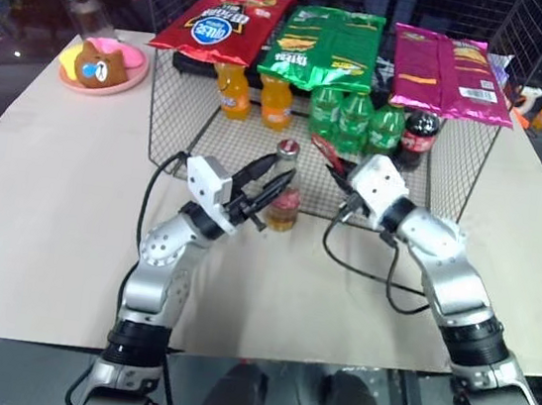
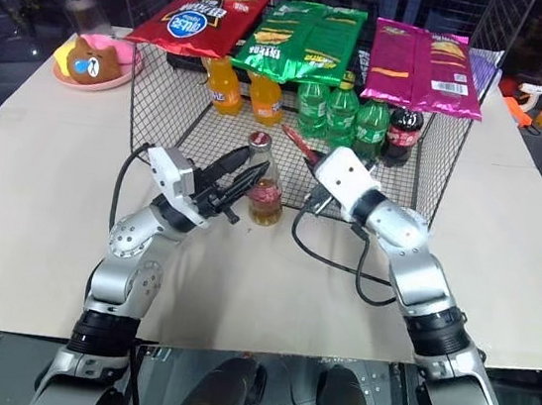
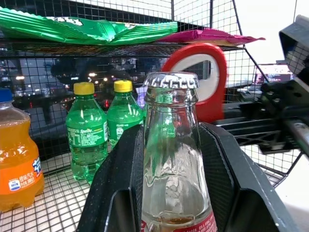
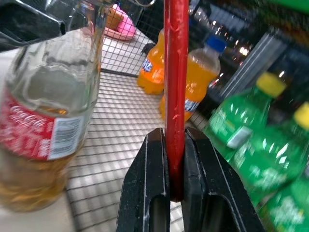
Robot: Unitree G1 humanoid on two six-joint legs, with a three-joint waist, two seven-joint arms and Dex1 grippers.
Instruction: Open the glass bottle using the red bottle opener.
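Desk [image 1: 67, 236] carries a wire cage [image 1: 173, 110] with snack bags on its roof and orange and green soda bottles inside, behind the glass bottle [image 1: 284, 202]. Glass bottle stands upright at the cage's open front. Left hand [image 1: 264, 194] is closed round the bottle's lower neck, fingers either side, steadying it. Right hand [image 1: 339, 177], just beside the bottle, is clamped shut on the handle of the red bottle opener [image 3: 199, 77], ring head near the crown cap [image 3: 171, 81] but behind it, not hooked under. Cap still crimped on. Judged: both grasps done; seating the ring and levering remain.
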